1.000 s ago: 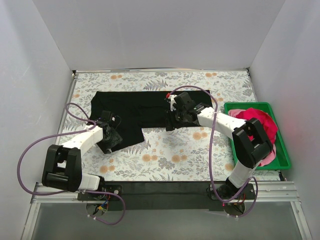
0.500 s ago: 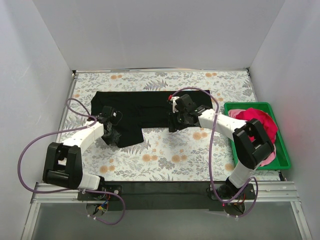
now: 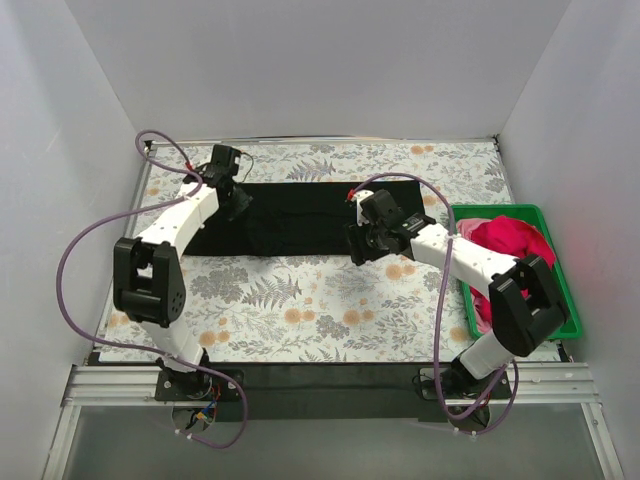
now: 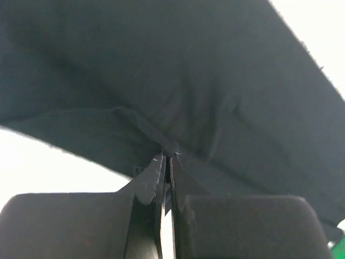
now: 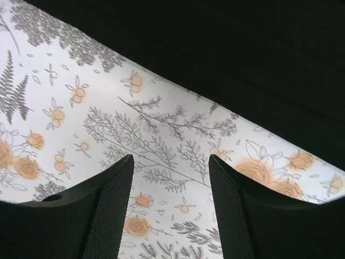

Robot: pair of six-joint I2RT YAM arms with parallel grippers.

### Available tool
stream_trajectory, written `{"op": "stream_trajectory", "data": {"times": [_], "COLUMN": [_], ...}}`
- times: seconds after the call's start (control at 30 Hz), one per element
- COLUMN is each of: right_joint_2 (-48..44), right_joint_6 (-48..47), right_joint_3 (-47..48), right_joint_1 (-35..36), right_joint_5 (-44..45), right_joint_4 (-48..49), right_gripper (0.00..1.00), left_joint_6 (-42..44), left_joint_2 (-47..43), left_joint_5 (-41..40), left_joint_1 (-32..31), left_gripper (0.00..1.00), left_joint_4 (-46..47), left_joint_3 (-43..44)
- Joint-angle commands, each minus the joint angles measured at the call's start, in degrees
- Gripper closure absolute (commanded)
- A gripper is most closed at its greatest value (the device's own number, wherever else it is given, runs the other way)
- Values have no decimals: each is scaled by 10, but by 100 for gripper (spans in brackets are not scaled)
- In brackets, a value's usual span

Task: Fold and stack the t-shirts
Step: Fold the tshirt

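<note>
One fold has just gone in: the left pincer (image 4: 167, 157), clamped on a pinch of the black t-shirt (image 3: 300, 218), has swung from lower left to upper left of the frame, carrying the loose flap over. The shirt lies as a long flat band across the upper middle of the tabletop (image 3: 300, 300). Right of centre, the right pincer (image 5: 170, 162) gapes wide beside its near hem. Far right, the red t-shirt (image 3: 512, 240) sits bunched in the green crate (image 3: 468, 213).

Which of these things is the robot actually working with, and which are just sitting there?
Part of the job:
black t-shirt
pinkish-red t-shirt
left fingers, shut on the black t-shirt
right fingers, open

Just there:
green crate
floral table cover
</note>
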Motion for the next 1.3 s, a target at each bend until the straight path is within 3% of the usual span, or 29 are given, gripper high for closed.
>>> {"op": "stream_trajectory", "data": {"times": [0.0,0.33,0.63,0.8,0.97,1.27], "right_joint_2": [-31,-86,-93,-89,-64,30], "right_joint_6": [-18,-4,4,8,-1,-4], "right_joint_3": [-12,-53,-64,-58,-23,45], "right_joint_1": [-1,-1,-1,-15,-78,-167], "right_joint_5": [47,85,108,143,149,86], "right_joint_4": [-28,-60,-74,-75,-66,-13], "right_gripper": [45,34,32,33,39,51], "left_joint_6": [25,68,63,48,39,26], "left_joint_2": [42,171,220,237,244,249], "left_joint_5": [-26,-36,-21,-35,-35,-23], "left_joint_1": [0,4,5,6,17,33], "left_gripper": [100,100,100,100,100,100], "left_joint_4": [11,42,74,76,84,87], "left_joint_3": [82,251,281,292,298,290]}}
